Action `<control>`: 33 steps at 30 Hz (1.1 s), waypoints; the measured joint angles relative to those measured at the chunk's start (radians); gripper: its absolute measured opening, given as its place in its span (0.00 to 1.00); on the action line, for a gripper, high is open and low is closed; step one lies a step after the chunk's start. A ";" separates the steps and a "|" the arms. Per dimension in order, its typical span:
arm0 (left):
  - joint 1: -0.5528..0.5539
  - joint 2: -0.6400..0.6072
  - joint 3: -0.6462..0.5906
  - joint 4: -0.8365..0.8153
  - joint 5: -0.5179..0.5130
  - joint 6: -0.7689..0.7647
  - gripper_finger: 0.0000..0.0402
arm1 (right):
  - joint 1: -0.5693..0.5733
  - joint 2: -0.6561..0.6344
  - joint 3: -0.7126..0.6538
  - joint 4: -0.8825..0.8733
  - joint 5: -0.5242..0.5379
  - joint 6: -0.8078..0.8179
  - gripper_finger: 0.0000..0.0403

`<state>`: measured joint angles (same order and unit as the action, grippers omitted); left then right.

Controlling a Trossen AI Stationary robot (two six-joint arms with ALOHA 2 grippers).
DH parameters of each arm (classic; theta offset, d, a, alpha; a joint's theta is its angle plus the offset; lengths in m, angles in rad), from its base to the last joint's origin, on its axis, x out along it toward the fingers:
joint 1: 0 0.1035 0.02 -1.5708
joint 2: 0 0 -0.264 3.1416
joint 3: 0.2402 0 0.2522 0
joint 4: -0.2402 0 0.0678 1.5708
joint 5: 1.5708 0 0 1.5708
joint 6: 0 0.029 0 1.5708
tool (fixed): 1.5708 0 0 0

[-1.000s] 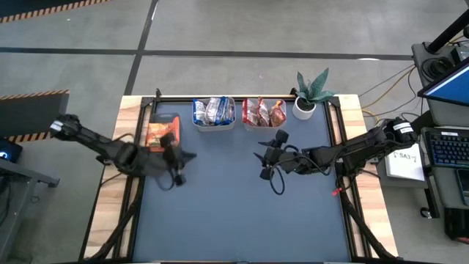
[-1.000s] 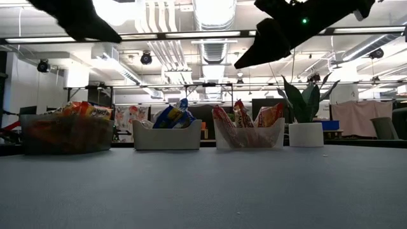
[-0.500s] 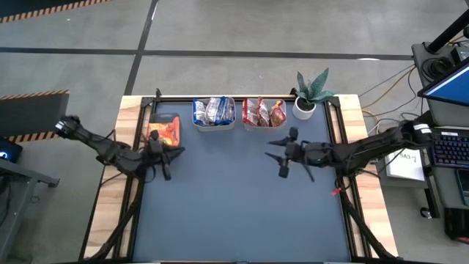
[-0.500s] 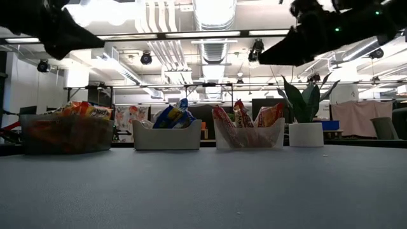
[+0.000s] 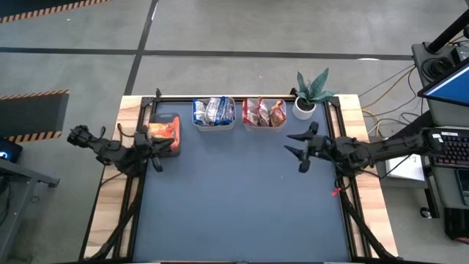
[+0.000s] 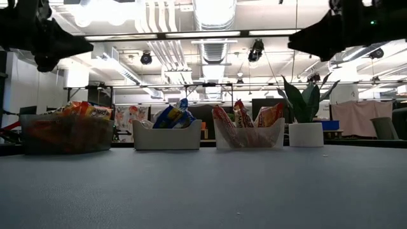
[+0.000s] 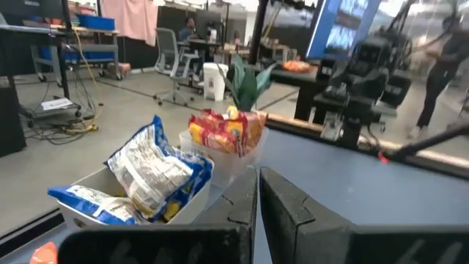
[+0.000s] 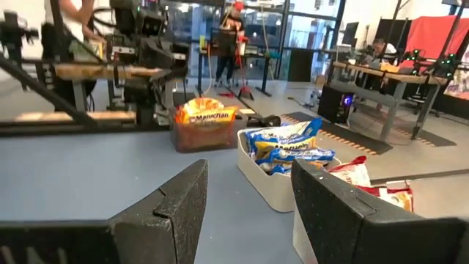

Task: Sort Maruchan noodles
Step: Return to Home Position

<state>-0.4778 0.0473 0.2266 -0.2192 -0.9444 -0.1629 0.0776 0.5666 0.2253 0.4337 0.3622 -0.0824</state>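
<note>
Maruchan noodles [image 5: 213, 111] are all lying colour by colour in the bins [image 5: 213, 127] beyond my fingers, so I am hovering over the desk [image 5: 234, 198] with nothing to pick, left gripper [image 7: 258, 176] clenched empty, right gripper [image 8: 249, 167] released.

Reads matte black throughout: left arm [image 5: 117, 152] and right arm [image 5: 359, 152] built of thin links with knobby, bulging joints. Ends each in a pair of pronged jaws. Shows broad, wedge-shaped right fingers [image 8: 176, 213] in a grainy, speckled finish, and smoother, straight-edged, angular left fingers [image 7: 289, 209]. Appears in the low view as plain black silhouettes. Keeps screws and markings too small to tell.
</note>
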 joint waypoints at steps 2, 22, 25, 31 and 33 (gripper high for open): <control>0.000 -0.042 -0.001 0.000 0.000 0.006 0.00 | 0.000 -0.058 -0.017 -0.026 0.000 0.008 0.46; 0.002 -0.043 -0.027 0.010 -0.014 0.009 0.00 | 0.000 -0.440 -0.136 -0.197 -0.003 0.014 0.46; 0.002 -0.040 -0.027 0.011 -0.014 0.009 0.00 | 0.000 -0.478 -0.147 -0.197 -0.003 0.002 0.46; 0.002 -0.033 -0.040 0.014 -0.014 0.014 0.00 | 0.000 -0.566 -0.200 -0.218 -0.012 -0.006 0.46; 0.002 -0.032 -0.040 0.018 -0.014 0.014 0.00 | 0.000 -0.566 -0.213 -0.220 -0.034 -0.004 0.46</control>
<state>-0.4759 0.0154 0.1865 -0.2015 -0.9588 -0.1486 0.0776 0.0006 0.0120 0.2138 0.3285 -0.0865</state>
